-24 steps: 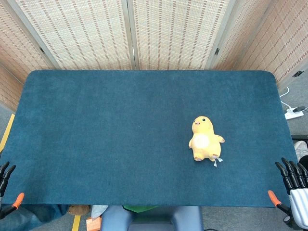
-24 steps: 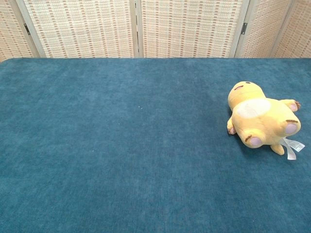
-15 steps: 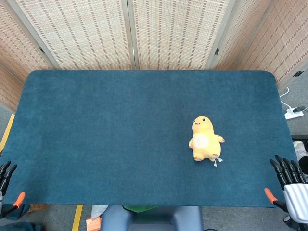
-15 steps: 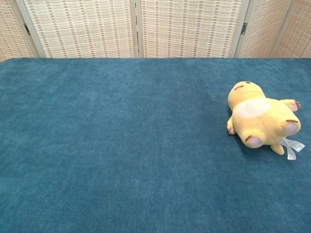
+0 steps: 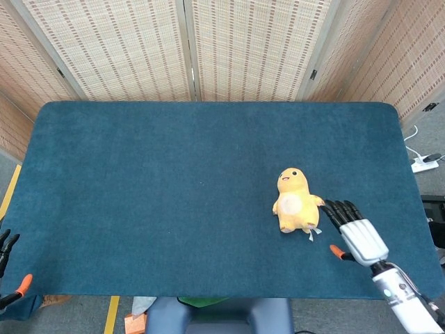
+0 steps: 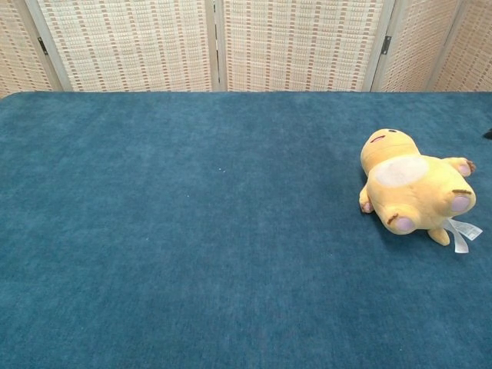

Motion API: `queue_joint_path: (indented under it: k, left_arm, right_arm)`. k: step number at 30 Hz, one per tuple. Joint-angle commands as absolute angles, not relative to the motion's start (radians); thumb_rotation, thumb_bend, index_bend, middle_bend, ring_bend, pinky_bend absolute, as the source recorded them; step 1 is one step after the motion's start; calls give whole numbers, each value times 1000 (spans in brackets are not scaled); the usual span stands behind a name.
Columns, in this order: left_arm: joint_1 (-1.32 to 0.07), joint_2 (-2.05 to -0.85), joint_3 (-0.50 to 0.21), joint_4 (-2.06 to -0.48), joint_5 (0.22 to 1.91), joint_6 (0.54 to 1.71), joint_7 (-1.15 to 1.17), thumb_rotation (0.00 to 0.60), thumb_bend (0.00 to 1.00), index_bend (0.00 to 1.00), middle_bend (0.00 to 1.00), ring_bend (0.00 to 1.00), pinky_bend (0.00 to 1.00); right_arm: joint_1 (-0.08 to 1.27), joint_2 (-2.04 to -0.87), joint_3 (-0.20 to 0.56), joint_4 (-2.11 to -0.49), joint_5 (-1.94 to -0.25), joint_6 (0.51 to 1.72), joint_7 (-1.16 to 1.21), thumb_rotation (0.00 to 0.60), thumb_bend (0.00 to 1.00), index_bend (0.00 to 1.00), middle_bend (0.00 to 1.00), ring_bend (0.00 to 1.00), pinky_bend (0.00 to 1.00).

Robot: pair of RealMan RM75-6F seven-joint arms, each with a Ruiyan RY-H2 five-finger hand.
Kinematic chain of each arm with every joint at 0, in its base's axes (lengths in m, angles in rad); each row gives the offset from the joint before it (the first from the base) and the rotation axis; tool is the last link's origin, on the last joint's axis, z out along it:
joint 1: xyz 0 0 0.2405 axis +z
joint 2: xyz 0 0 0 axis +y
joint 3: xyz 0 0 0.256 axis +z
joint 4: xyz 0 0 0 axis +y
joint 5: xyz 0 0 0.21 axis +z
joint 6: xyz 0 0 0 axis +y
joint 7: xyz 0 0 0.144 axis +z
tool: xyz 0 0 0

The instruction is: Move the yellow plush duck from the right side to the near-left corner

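The yellow plush duck (image 5: 295, 204) lies on its back on the right half of the blue table (image 5: 174, 195), head toward the far side; it also shows at the right of the chest view as the duck (image 6: 411, 187). My right hand (image 5: 353, 230) hovers just right of the duck, fingers spread and pointing toward it, holding nothing. Only a small dark bit shows at the chest view's right edge. My left hand (image 5: 8, 271) is off the near-left corner, mostly out of frame, its black fingers apart.
Woven folding screens (image 5: 188, 49) stand behind the table's far edge. A power strip (image 5: 424, 163) lies on the floor off the right side. Blue cloth covers the whole table surface.
My right hand has swung in from beyond the near-right corner to a spot over the table beside the duck. The left hand has stayed at the near-left corner. The duck has not moved.
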State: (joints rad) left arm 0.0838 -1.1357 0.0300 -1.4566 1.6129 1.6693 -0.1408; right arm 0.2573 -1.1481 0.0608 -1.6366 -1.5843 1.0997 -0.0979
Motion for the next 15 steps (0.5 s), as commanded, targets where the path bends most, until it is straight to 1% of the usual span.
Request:
queue_joint_path:
  k: [1,6,9,11,13,14,15]
  left_arm:
    - [83,-1134,28,-1455,1603,1661,-145,600,336,21,0,0,147]
    - [79,-1130,23,-1452,1585,1645,-160,600,346,21,0,0,148]
    - [79,-1128,22,-1447,1587,1646,-171,600,346,21,0,0,148]
    - [79,-1129,21,-1445,1586,1647,-176,600,346,21,0,0,147]
    - [79,-1128,22,-1444,1584,1643,-179,600,346,21,0,0,147]
    - [78,-1127,23,-1443,1584,1641,-180,600,346,21,0,0,148]
    - [78,-1127,22,-1444,1582,1641,-181,600,346,21,0,0,148]
  right_arm:
    - [386,-1210,113,-1648,-1467,936,-200,600,240,0,0,0,0]
    - [453,-1275,129,-1603,-1377,862,-299,600,253,0,0,0,0]
    - [482,-1313,129,-1575,-1333,844,-356,600,300,0,0,0,0]
    - [491,-1336,127,-1556,-1317,854,-396,600,331,0,0,0,44]
    - [495,-1363,123,-1539,-1304,874,-434,600,352,0,32,11,181]
    - [494,-1372,121,-1533,-1300,886,-447,600,367,0,86,53,281]
    - [492,-1383,121,-1527,-1297,902,-459,600,389,31,163,119,393]
